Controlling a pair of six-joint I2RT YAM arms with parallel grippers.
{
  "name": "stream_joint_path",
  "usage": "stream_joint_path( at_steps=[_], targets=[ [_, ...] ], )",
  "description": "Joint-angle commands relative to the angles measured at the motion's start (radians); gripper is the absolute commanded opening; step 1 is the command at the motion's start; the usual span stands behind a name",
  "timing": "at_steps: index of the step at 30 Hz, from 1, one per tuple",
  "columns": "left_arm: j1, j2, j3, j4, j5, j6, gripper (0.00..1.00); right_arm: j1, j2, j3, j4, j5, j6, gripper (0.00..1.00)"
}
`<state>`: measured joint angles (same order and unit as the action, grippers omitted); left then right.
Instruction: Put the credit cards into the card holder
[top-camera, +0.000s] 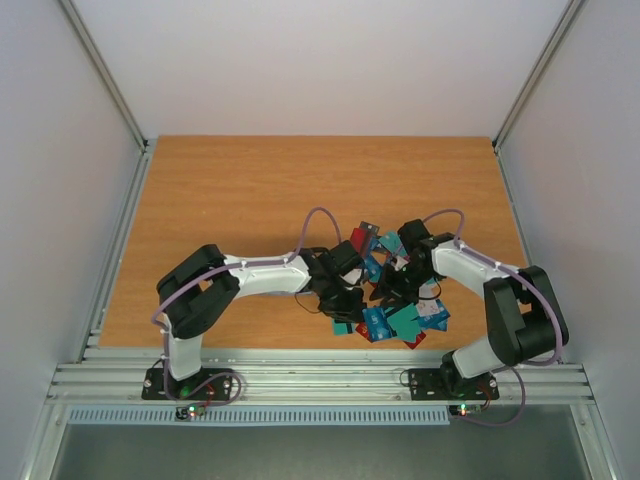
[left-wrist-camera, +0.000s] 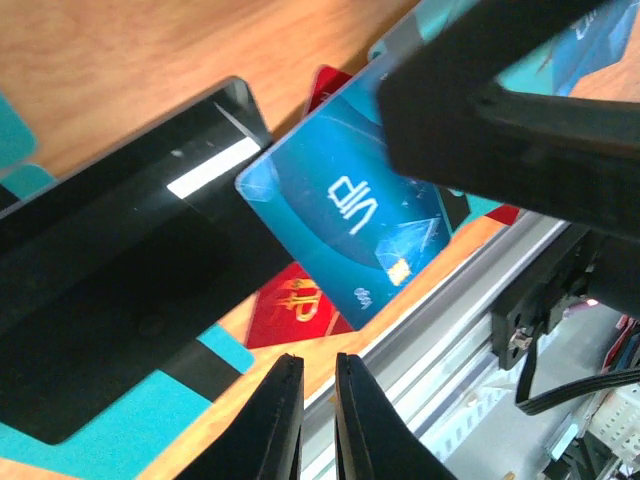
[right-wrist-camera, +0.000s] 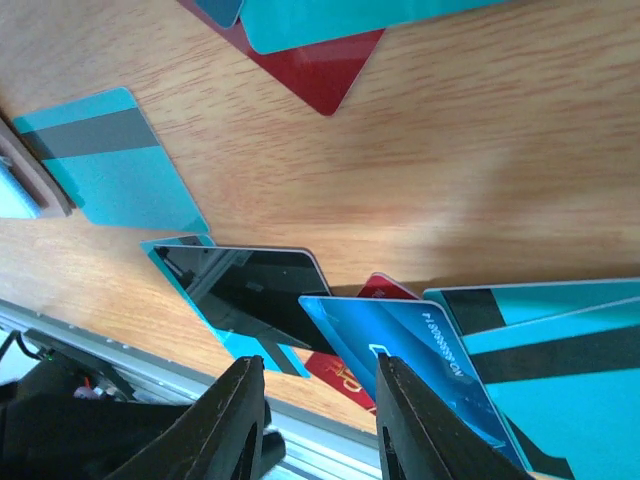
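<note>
- Toward the near right of the table (top-camera: 250, 190), one loose heap of credit cards (top-camera: 405, 322), with both arms (top-camera: 260, 275) bent in over it.
- Two arms, two grippers, one card holder in sight.
- Roughly ten cards countable from the right wrist view, overlapping; exact total of the heap not tellable from above.
- Mostly teal with a dark stripe; among them one black card (right-wrist-camera: 250, 290) propped at a tilt, one blue card (left-wrist-camera: 340, 220) with a gold chip and white lettering, and a red card (left-wrist-camera: 295, 305) partly hidden beneath those two.
- As for the card holder (right-wrist-camera: 40, 175): flat, tan-brown border around a pale grey-blue face, cut off by the left border of the right wrist view; lies on the table just beside a teal striped card, apart from both grippers.
- As for the left gripper (left-wrist-camera: 316, 365): all but closed, only a thin slit between the fingers, nothing in it; hangs close to the table's near edge, by the red card.
- As for the right gripper (right-wrist-camera: 318, 370): partly spread, over the blue card's corner, no card visibly pinched.
- Underneath, an orange-brown wood-grain top; along the near edge, a ribbed aluminium rail (top-camera: 320, 378); on three sides, plain white walls (top-camera: 320, 60).
</note>
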<state>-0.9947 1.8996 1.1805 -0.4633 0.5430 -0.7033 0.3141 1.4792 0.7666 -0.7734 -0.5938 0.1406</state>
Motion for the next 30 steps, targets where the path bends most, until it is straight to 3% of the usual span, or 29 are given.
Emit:
stream_joint_path(
  at_steps=[1, 9, 16, 22, 30],
  targets=[
    [-0.038, -0.049, -0.006, 0.068, -0.056, -0.108, 0.12, -0.006, 0.045, 0.029, -0.024, 0.017, -0.057, 0.33],
    [-0.107, -0.070, 0.005, 0.043, -0.161, -0.232, 0.14, -0.067, 0.117, -0.030, 0.029, 0.001, -0.100, 0.32],
    [-0.147, -0.070, 0.017, 0.017, -0.241, -0.337, 0.29, -0.134, 0.169, -0.072, 0.052, -0.014, -0.150, 0.32],
    [-0.169, -0.081, -0.030, 0.063, -0.287, -0.440, 0.32, -0.136, 0.164, -0.085, 0.057, -0.006, -0.158, 0.32],
    [-0.216, -0.064, -0.045, 0.124, -0.335, -0.537, 0.47, -0.136, 0.172, -0.086, 0.052, 0.021, -0.154, 0.32]
  ],
)
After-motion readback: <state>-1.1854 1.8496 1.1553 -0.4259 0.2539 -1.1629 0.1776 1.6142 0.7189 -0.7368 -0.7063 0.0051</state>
